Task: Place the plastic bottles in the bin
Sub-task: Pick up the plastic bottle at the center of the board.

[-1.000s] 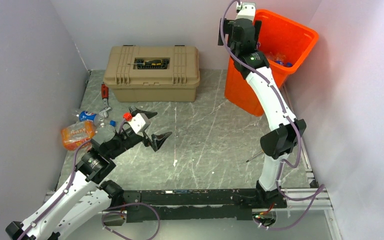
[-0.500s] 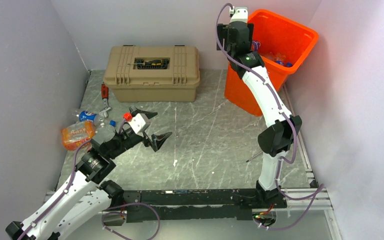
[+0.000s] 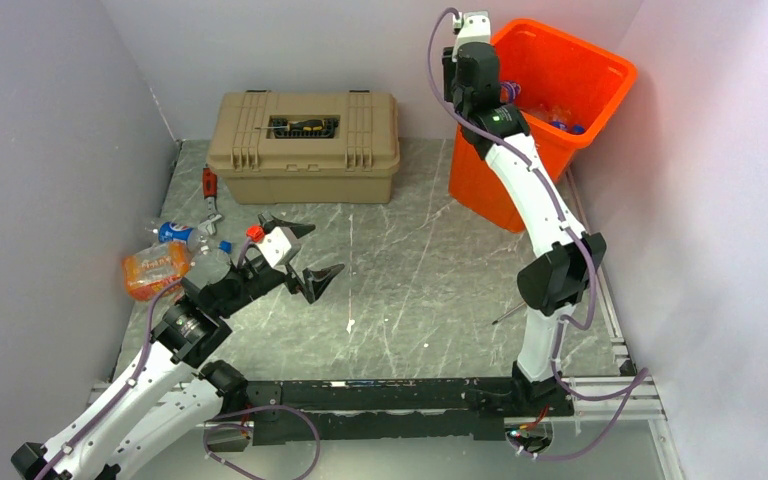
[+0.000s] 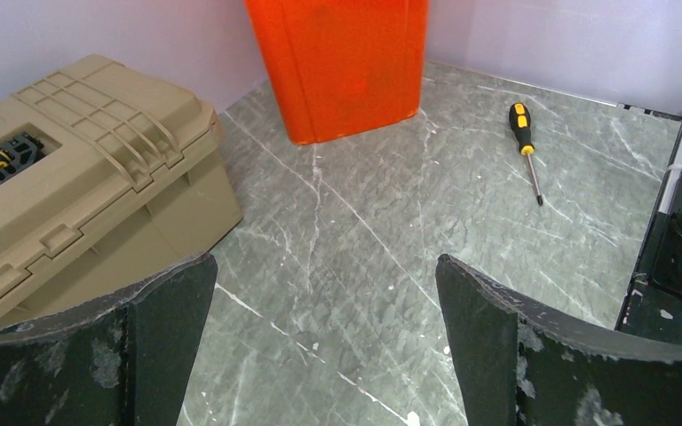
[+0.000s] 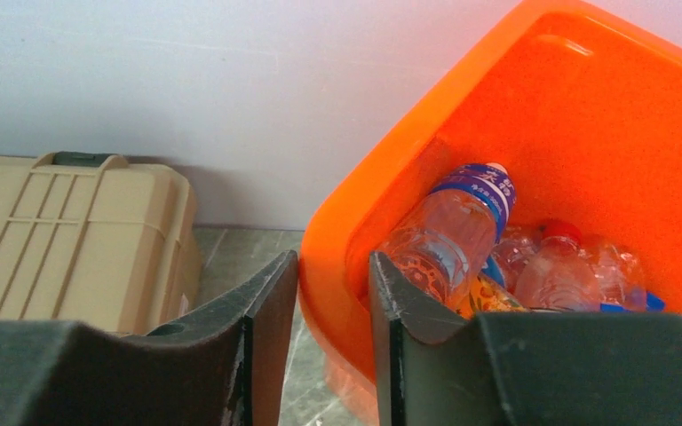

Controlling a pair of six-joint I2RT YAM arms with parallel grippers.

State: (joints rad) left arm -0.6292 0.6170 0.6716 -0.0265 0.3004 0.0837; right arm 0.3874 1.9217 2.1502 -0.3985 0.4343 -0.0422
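Two right fingers, partly open and empty, hang at the rim of the bin, above the binned bottles. The left fingers, spread wide and empty, are best sent to the loose bottles lying well apart from the bin, closing across a body.

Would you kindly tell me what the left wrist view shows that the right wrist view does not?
Only the left wrist view: a yellow-handled screwdriver lying on the table, and the left pincer wide open and empty. Only the right wrist view: plastic bottles lying inside the bin, and the right pincer partly open with nothing between its fingers. Both: the orange bin and the tan toolbox.
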